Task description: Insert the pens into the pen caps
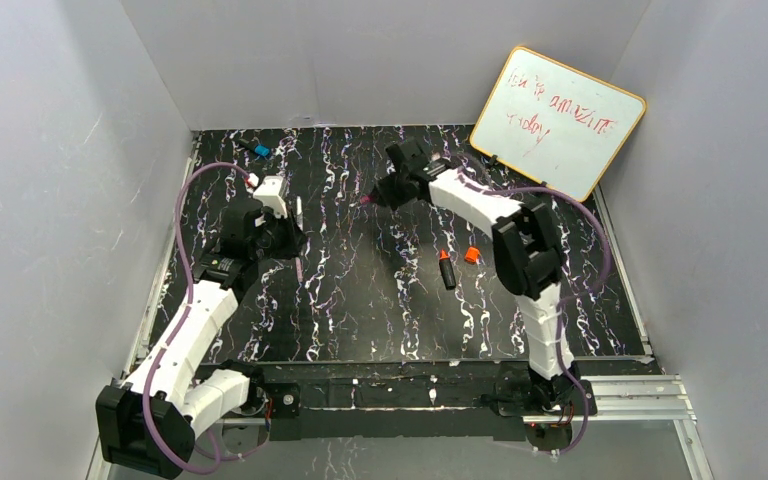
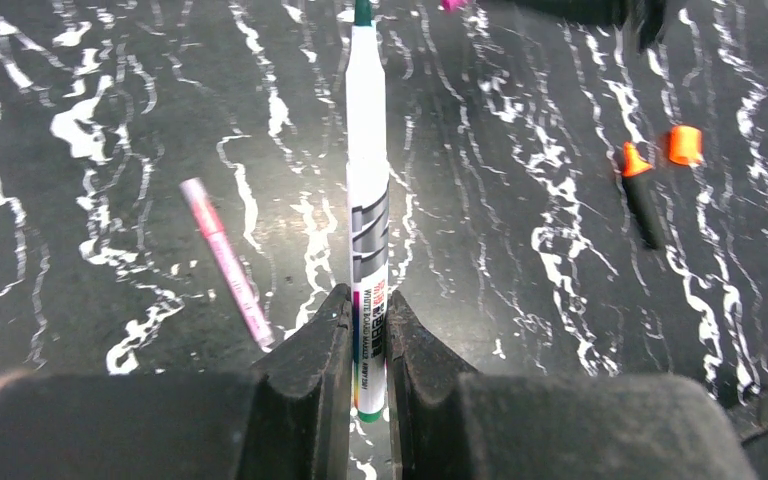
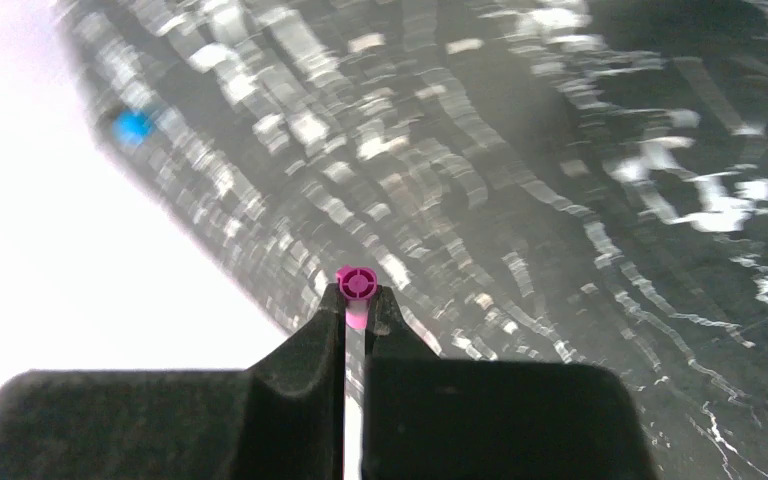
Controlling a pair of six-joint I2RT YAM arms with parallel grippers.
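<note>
My left gripper (image 2: 368,312) is shut on the lower barrel of the slim white pen (image 2: 367,170), whose dark tip points away over the mat. In the top view that gripper (image 1: 293,236) hovers at the mat's left-centre. The pink-purple pen (image 2: 225,262) lies loose just in front of it. My right gripper (image 3: 357,296) is shut on the magenta cap (image 3: 356,284), pinched at the fingertips with its round end showing. Seen from above, it (image 1: 375,198) holds that cap (image 1: 366,201) near the mat's middle back. The black marker (image 1: 447,270) and the orange cap (image 1: 472,255) lie apart at centre right.
A small black piece with a blue end (image 1: 258,150) lies at the mat's back left. A whiteboard (image 1: 558,120) leans against the back right wall. Grey walls close in the black marbled mat (image 1: 360,320) on three sides.
</note>
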